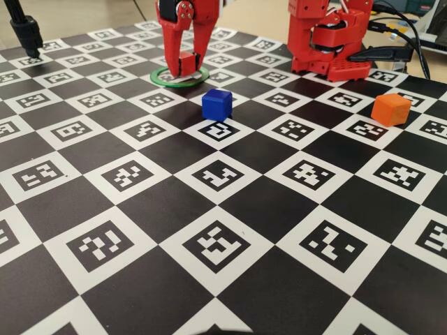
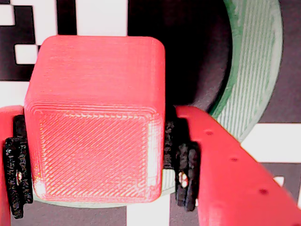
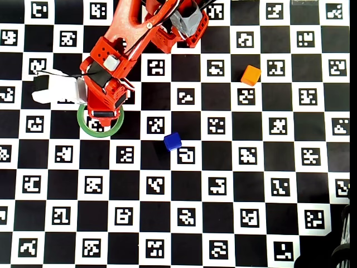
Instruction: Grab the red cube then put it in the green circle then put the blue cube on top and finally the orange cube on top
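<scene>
My red gripper (image 1: 183, 68) points down over the green circle (image 1: 155, 75) at the back of the checkered board and is shut on the red cube (image 1: 187, 63). In the wrist view the red cube (image 2: 96, 117) fills the space between the black pads (image 2: 14, 174), and the gripper (image 2: 99, 174) holds it inside the green circle (image 2: 254, 70). Whether it touches the board cannot be told. From overhead the gripper (image 3: 103, 114) hides the cube above the green circle (image 3: 83, 126). The blue cube (image 1: 217, 105) (image 3: 172, 141) and the orange cube (image 1: 391, 109) (image 3: 251, 74) lie apart on the board.
The arm's red base (image 1: 328, 42) stands at the back right with cables (image 1: 405, 35) beside it. A black stand (image 1: 24, 31) rises at the far left corner. The board is covered in printed marker squares.
</scene>
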Controlling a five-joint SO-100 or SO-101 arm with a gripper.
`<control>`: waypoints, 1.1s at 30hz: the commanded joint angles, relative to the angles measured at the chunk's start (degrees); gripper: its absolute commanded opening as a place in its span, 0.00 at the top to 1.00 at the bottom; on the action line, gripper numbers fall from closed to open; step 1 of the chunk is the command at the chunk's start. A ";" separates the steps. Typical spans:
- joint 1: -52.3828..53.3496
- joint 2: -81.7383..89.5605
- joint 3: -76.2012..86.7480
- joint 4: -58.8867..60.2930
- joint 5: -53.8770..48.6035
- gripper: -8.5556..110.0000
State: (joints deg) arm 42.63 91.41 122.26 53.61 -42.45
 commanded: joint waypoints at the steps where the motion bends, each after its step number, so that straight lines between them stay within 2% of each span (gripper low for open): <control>1: 0.70 0.70 -2.64 -0.62 -0.53 0.86; 28: 1.93 -3.34 -7.29 0.44 -0.97 0.86; 33: 1.93 -3.34 -7.29 0.62 -0.88 0.82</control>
State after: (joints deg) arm 44.03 87.89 118.56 53.61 -43.07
